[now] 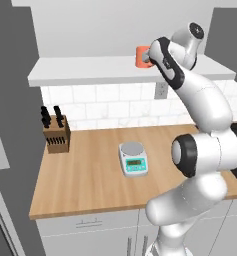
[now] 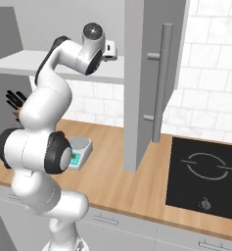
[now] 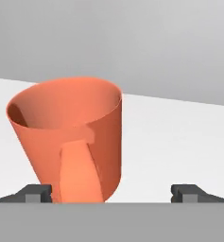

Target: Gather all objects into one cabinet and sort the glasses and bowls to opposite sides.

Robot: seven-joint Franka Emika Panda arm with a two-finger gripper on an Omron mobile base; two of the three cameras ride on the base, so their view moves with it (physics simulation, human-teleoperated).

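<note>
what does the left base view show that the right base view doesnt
Left base view alone: an orange-red cup on the white shelf by the robot's hand, and the whole knife block. Right base view alone: the tall grey cabinet door with its bar handle, and a black cooktop. Both share the wooden counter, the kitchen scale and the tiled wall.

One orange-red cup (image 3: pixel 68 146) stands on the one white shelf (image 1: pixel 90 72). The counter (image 1: pixel 90 180) carries one knife block (image 1: pixel 56 134) and one kitchen scale (image 1: pixel 133 158)
</note>
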